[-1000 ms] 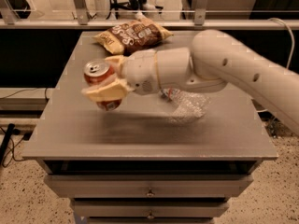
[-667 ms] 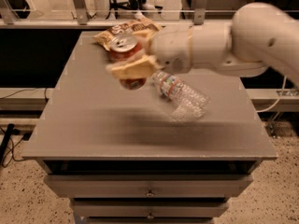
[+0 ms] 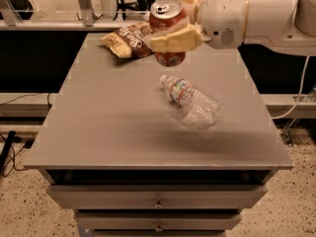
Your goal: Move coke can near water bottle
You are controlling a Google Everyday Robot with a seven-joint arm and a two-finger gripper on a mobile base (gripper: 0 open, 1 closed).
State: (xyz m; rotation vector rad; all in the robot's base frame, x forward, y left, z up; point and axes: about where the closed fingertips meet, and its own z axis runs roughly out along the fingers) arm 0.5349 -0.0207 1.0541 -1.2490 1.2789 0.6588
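Gripper [image 3: 172, 29]: clamped on coke can [image 3: 166, 13], now higher and further right
Water bottle [image 3: 192, 100]: lying on desk [image 3: 98, 132], unmoved

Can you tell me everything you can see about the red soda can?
The coke can is small, orange-red and looks like metal, with a shiny silver top, a pull tab and a pale patch near its base. It is roughly upright and held in the air above the far part of the table. The gripper is shut on it, with one cream finger across its front. Nothing else touches it. The water bottle lies below it, nearer the camera.
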